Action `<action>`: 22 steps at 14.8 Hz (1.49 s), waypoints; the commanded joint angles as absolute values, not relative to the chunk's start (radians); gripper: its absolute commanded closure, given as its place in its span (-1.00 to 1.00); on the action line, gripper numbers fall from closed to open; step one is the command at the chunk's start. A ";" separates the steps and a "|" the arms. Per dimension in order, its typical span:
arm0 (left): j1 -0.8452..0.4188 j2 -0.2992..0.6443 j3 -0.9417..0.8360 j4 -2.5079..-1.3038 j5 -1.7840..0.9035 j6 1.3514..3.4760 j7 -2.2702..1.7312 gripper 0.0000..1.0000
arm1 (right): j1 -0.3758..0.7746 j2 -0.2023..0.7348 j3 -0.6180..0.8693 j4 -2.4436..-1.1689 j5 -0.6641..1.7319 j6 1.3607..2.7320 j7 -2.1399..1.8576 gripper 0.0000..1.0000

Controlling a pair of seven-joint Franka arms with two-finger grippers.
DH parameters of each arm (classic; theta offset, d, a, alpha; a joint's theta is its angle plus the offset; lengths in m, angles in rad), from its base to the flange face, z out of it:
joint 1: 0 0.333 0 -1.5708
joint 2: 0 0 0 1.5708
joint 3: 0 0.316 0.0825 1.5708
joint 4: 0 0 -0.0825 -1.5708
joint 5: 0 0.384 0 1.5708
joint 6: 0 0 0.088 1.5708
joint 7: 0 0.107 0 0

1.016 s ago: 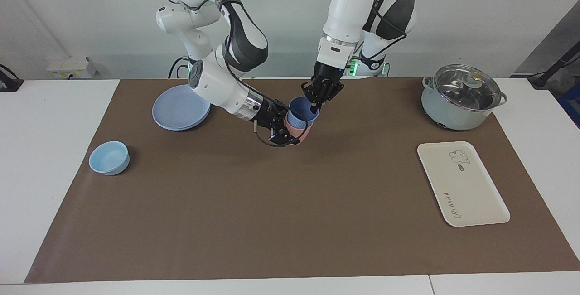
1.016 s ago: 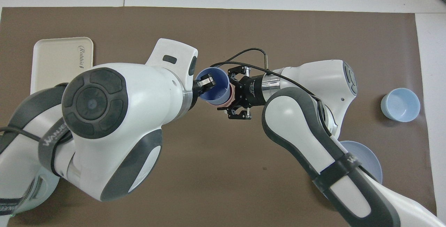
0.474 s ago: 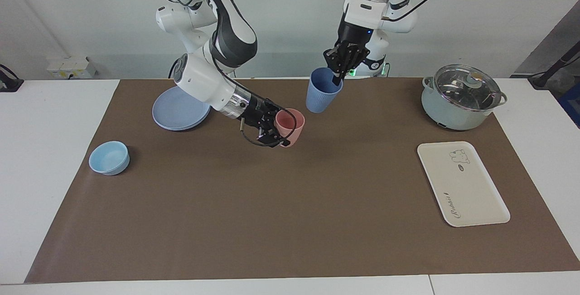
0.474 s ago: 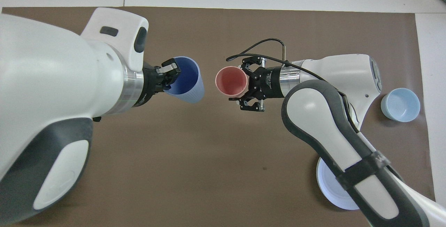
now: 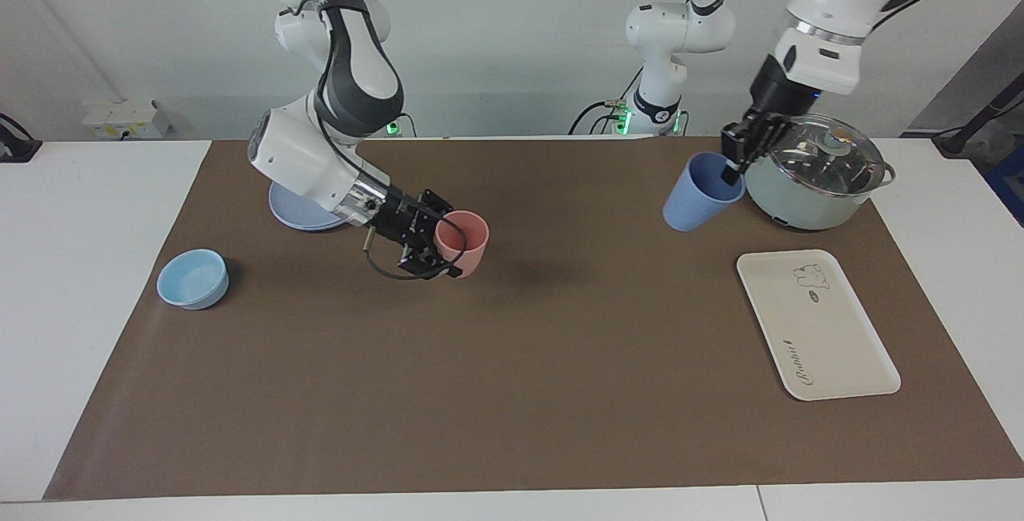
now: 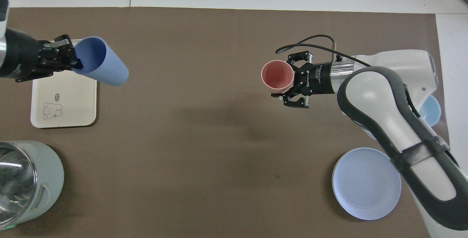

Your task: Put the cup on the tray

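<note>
The periwinkle-blue cup hangs tilted in the air, with my left gripper shut on its rim, one finger inside. In the overhead view the cup and my left gripper stand over the cream tray's corner farthest from the robots. The tray lies flat on the brown mat at the left arm's end, with nothing on it. My right gripper is spread wide around a salmon-pink tumbler, held low over the middle of the mat; overhead, the right gripper and pink tumbler show clearly.
A pale green pot with a glass lid stands nearer to the robots than the tray, also seen as the pot. A round blue plate and a light-blue bowl sit at the right arm's end.
My left gripper lifted the blue cup out of the pink tumbler and carried it toward the left arm's end, over the tray. My right gripper moved the pink tumbler toward the right arm's end.
</note>
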State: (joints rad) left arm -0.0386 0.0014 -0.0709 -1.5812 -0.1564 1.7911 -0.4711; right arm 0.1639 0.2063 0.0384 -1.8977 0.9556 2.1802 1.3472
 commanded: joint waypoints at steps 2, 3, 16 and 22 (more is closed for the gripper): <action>0.110 -0.002 -0.080 -1.738 -0.181 1.968 -0.231 1.00 | 0.034 0.257 0.046 -1.917 0.953 2.114 1.165 1.00; 0.159 0.036 -0.081 -1.741 -0.184 1.994 -0.134 1.00 | 0.009 0.276 0.046 -1.921 0.953 2.106 1.126 1.00; 0.365 0.264 -0.081 -1.832 -0.244 2.332 0.146 1.00 | -0.252 0.468 0.046 -1.842 0.914 1.925 0.850 1.00; 0.359 0.222 -0.081 -1.931 -0.247 2.407 0.153 -0.95 | -0.255 0.468 0.043 -1.870 0.911 1.945 0.831 1.00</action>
